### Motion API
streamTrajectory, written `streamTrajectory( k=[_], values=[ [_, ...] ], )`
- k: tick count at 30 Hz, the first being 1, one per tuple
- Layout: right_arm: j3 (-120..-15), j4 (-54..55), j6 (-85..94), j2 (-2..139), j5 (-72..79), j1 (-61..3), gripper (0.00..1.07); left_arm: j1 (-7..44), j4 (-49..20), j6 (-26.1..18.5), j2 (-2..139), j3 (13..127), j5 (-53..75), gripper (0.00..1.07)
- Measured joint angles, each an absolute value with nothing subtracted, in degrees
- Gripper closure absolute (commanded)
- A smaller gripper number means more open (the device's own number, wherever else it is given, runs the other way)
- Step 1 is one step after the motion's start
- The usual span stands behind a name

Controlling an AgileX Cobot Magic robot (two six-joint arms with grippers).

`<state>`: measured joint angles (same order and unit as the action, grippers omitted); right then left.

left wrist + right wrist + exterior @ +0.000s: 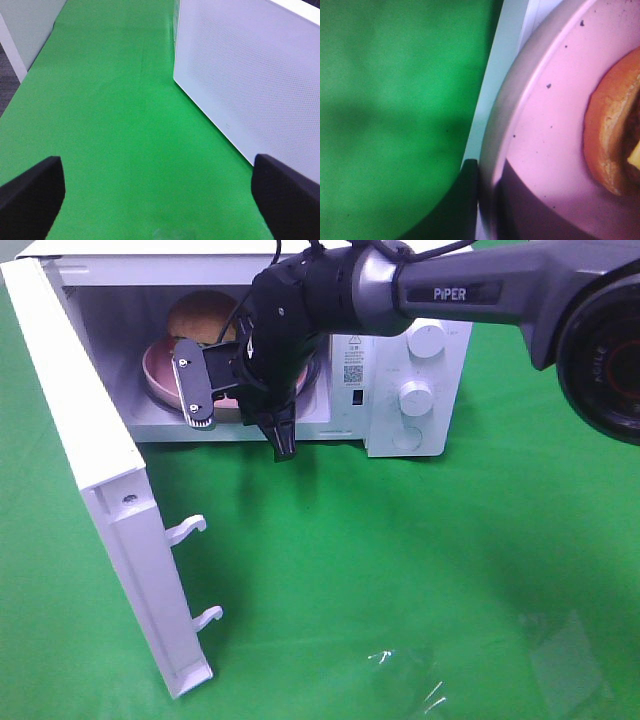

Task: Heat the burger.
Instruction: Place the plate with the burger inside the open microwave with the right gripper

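burger (pixel 200 315): on the plate (pixel 160 375) inside the microwave (pixel 420 390), upper left of the overhead frame, so it's already where it needs to be for heating.
right claw (pixel 197 400): clenched. As far as I can tell it's pinching the plate's front rim, which makes sense, since that moves the whole thing without touching the food.
left claw (pixel 157 170): released with nothing in it, low beside a white dotted panel, out of the way.
door (pixel 90 460): swung wide toward the lower left, so the opening's free. I'd guess shutting it comes next.
surface (pixel 400 570): plain green cloth, with a bit of clear film (pixel 430 685) glinting at the bottom.
room: barely shows, just a grey strip of floor (pixel 7 85) past the cloth.
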<state>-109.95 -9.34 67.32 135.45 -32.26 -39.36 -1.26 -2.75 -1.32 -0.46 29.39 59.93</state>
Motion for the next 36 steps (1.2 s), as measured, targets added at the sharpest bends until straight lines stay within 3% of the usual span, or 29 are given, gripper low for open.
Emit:
streamTrajectory(
  k=[16,20,26,36],
  values=[
    [-110.41,-10.49,67.09,136.02,-31.97,-38.45,0.97,-1.26,-2.75,-1.32,-0.46,29.39,59.93,0.13],
    [-110.64,-10.49,67.09,136.02,-31.11,-38.45,0.87,-1.26,-2.75,-1.32,-0.46,29.39,59.93,0.13],
    [-110.81,-10.49,66.00,136.02,-30.14,-38.45,0.63,-1.26,-2.75,-1.32,-0.46,29.39,59.93,0.13],
    [-110.81,-10.49,64.23,136.02,-30.19,-38.45,0.45,-1.26,-2.75,-1.32,-0.46,29.39,59.93,0.13]
  ],
)
